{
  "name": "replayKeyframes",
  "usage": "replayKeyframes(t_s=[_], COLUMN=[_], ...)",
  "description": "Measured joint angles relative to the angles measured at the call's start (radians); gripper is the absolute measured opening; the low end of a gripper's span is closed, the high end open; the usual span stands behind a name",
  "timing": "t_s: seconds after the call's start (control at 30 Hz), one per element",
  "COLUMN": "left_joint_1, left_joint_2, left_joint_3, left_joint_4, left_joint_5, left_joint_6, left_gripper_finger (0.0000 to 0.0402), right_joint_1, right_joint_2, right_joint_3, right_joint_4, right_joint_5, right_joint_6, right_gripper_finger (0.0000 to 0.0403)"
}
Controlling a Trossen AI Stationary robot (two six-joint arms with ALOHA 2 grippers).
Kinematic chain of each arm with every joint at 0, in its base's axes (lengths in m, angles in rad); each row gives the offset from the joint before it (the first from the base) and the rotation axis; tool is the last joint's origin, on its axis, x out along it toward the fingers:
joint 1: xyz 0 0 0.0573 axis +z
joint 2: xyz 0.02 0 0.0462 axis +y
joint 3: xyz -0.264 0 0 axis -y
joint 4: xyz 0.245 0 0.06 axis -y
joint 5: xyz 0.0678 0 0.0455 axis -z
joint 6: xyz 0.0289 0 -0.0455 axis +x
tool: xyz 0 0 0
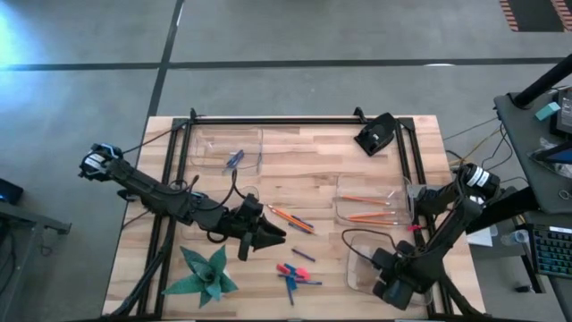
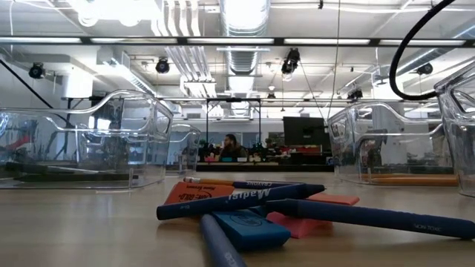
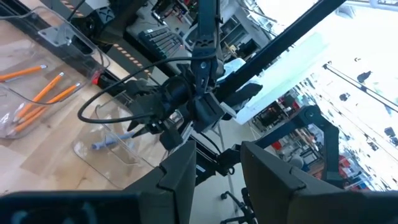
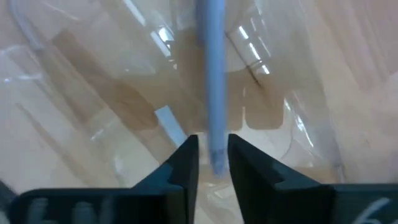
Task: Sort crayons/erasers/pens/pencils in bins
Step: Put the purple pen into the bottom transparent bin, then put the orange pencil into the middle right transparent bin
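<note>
The right gripper hangs over a clear bin at the table's near right corner. Its two dark fingers stand slightly apart, with the end of a blue stick between them. Whether they press on it or have let go cannot be told; the stick reaches away from the fingertips over the bin's clear floor. Just beyond this bin, farther from the gripper, a second bin holds orange pencils.

The left gripper hovers near the table's middle, empty, its fingers parted. Just ahead of its tips lie two loose pencils and a short blue stick. Nearer the front edge sits a small heap of erasers and blue sticks. A green leafy plant stands beside the left arm.
</note>
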Motion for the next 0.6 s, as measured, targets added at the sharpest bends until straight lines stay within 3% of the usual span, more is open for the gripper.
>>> replayKeyframes(t_s=[0.27,0.5,0.6], left_joint_1=[0.000,-0.002,-0.004], left_joint_2=[0.000,0.029,0.076], left_joint_3=[-0.004,0.001,0.021], left_joint_4=[0.000,-0.028,-0.010], left_joint_5=[-0.005,-0.001,0.047], left_joint_6=[0.000,0.028,0.090], left_gripper_finger=[0.0114,0.0114,0.0114], right_joint_1=[-0.001,-0.002,-0.002], right_joint_2=[0.000,0.000,0.000], right_joint_3=[0.052,0.145,0.199], right_joint_4=[-0.019,-0.079,-0.144], right_joint_5=[-0.001,0.006,0.010], right_joint_6=[-0.044,-0.085,-0.097], right_gripper_finger=[0.0132,0.0135,0.0130])
